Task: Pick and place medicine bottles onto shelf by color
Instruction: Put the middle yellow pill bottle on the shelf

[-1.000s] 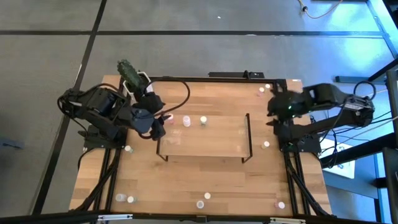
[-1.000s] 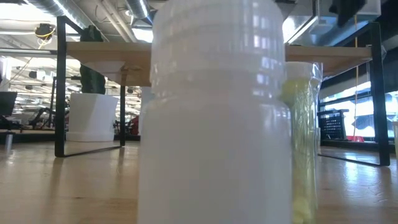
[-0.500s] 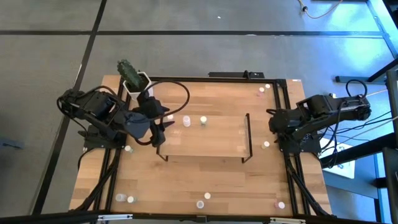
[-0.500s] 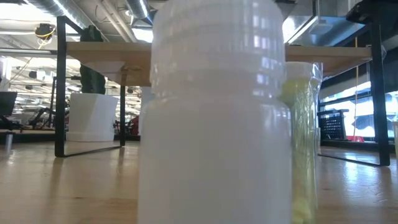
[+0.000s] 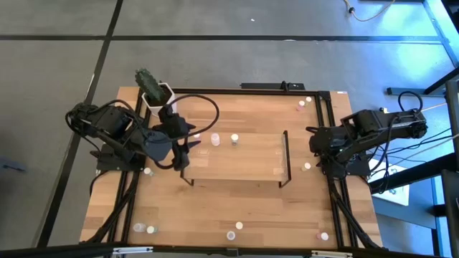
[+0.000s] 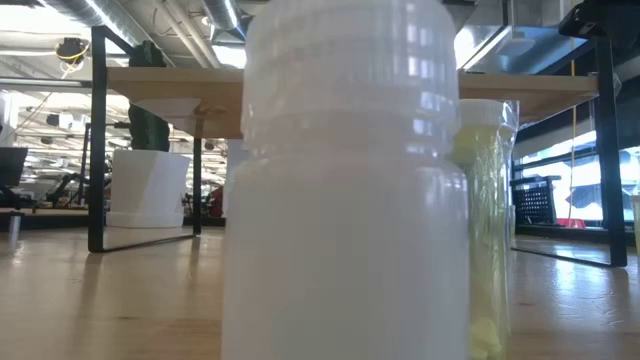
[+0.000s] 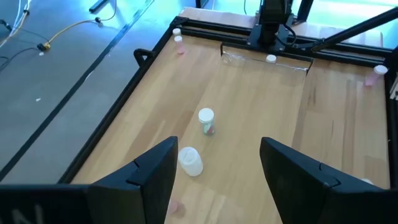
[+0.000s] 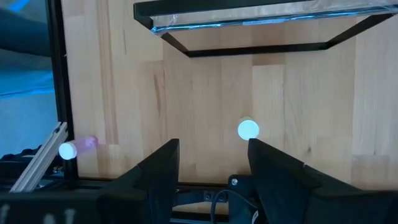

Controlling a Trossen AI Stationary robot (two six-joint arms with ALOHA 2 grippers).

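The shelf, a light-wood board on black end frames, stands mid-table. Two small bottles stand by its far edge; on the board or behind it, I cannot tell. My left gripper hovers open at the shelf's left end, facing a white bottle and a white-capped one. Something pink shows just below its fingers. My right gripper hangs open beyond the shelf's right end, above a white-capped bottle standing on the table. A pink bottle stands by the rail.
More bottles are scattered about: two in the far right corner, one at the left edge, several along the near edge. A white cactus pot stands at the far left. A white bottle fills the low view, a yellow one behind it.
My right gripper has swung from the far right part of the table toward the near edge, sunk a little and tipped further down, staying open. My left wrist has turned slightly in place. No bottle has moved.
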